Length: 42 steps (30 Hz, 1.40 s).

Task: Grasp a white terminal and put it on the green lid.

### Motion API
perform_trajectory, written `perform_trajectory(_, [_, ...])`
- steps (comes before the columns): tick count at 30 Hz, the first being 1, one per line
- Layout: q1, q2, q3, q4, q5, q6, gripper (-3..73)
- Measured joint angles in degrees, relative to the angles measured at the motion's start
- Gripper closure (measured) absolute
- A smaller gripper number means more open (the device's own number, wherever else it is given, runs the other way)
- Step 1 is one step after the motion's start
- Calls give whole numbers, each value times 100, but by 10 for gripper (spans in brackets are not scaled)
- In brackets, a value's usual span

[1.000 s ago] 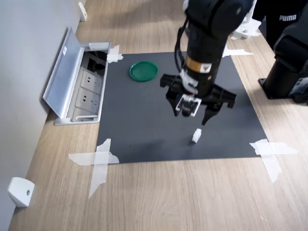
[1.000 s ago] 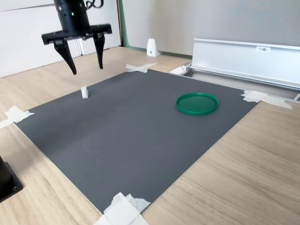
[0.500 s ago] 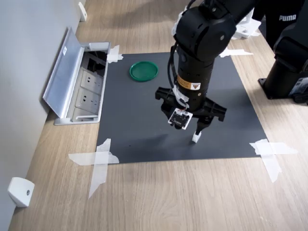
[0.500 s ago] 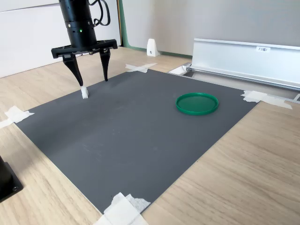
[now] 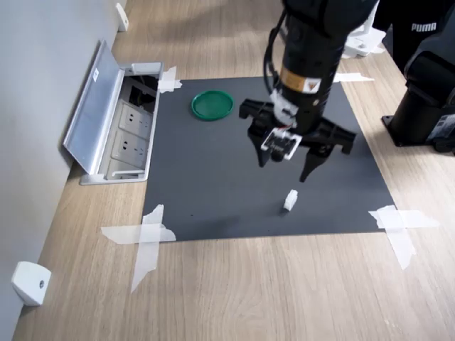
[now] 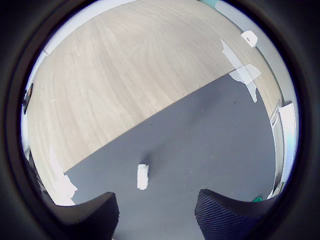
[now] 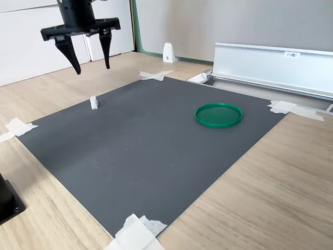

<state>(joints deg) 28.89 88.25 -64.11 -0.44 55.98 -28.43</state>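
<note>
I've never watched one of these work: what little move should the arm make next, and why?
Probably straight down. The gripper hangs open above the mat, empty, and the white terminal stands on the mat just below it, showing between the fingertips in the wrist view. It must lower around the block before closing. The green lid lies apart, bare.

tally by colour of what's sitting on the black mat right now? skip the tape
White: 1, the white terminal, upright on the black mat.
Green: 1, the green lid, flat.
Total: 2. The end effector hangs open above the terminal, holding nothing.
</note>
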Motion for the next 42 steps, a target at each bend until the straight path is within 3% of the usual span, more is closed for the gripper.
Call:
perform_trajectory(6, [215,-102,31,-23,35,98,56])
perform_trajectory(11, [215,-86,375,-170,-383,112,56])
perform_trajectory(23, [215,565,600,-118,-996,107,58])
perform_trajectory(37, [215,738,685,-10,-1137,145,59])
perform_trajectory(42, [215,738,821,-128,-1261,145,59])
